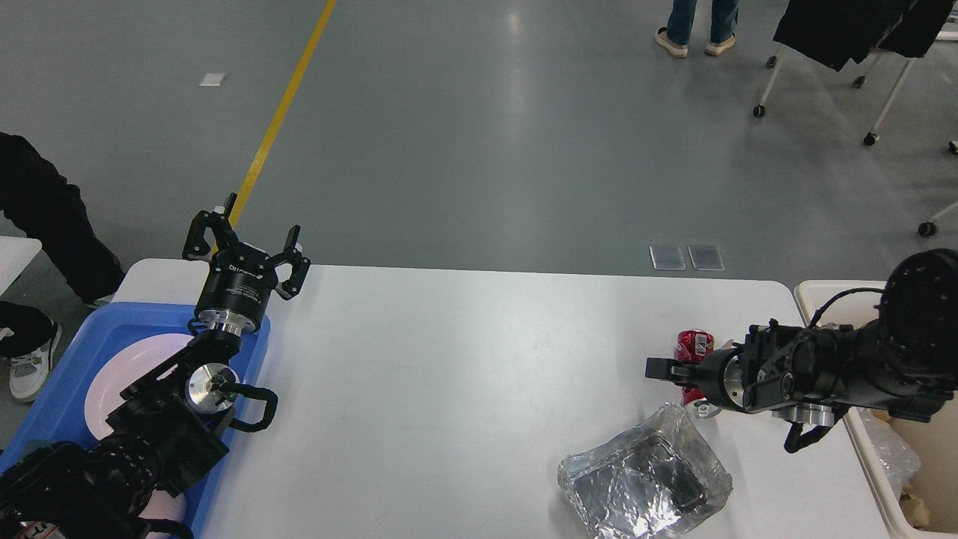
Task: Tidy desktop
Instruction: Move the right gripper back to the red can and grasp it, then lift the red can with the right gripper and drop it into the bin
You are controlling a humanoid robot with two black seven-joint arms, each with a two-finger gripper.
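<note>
right gripper point(668, 372) pinching crushed red can point(694, 346) on desktop point(464, 374): light, thin, dents easy, grab mid-body. foil tray point(644, 479) flimsy, take by rim. left gripper point(247, 247) spread, empty.

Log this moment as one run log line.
left hand open above blue tray | right hand at red can, grip unclear | foil container on desktop

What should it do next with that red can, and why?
Probably close the right pincer on the red can and lift it toward the cream bin: its fingers reach the can, which lies on the desktop. Whether it already grips is unclear.
</note>
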